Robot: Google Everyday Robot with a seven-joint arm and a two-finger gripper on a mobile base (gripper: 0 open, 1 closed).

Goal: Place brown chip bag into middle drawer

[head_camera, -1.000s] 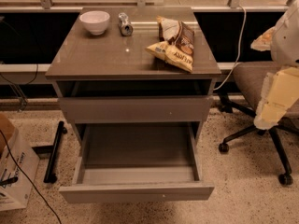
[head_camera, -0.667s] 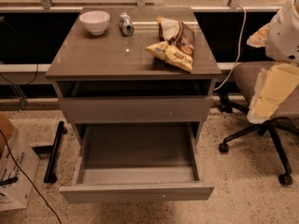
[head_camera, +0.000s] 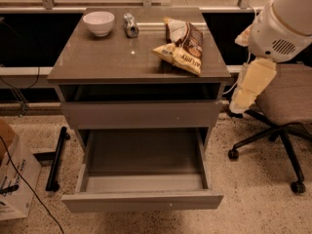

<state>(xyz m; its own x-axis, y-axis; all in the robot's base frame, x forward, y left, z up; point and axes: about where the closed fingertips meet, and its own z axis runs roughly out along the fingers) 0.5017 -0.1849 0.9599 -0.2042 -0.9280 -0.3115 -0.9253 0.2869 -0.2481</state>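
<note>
The soft yellow-tan brown chip bag (head_camera: 181,50), with dark brown lettering and a brown-and-white panel, lies crumpled on the right rear part of the grey-brown cabinet top (head_camera: 112,57), close to its right edge; it sits well left of and higher than the robot's cream-coloured gripper (head_camera: 242,101), with the corner of the cabinet between them. The gripper hangs off the right side of the cabinet, pointing down in front of a grey office chair (head_camera: 285,94), under the arm's white rounded housing (head_camera: 282,26); it touches nothing I can see and holds nothing; whether it is wide or narrow I cannot tell. The wide shallow grey middle drawer (head_camera: 146,155) stands pulled out at the bottom, below a shut plain drawer front (head_camera: 141,113). A white ceramic bowl (head_camera: 99,22) and a small silver can (head_camera: 130,25) stand at the back left of the top, apart from the bag; a cardboard box (head_camera: 14,174) sits on the floor at left.
</note>
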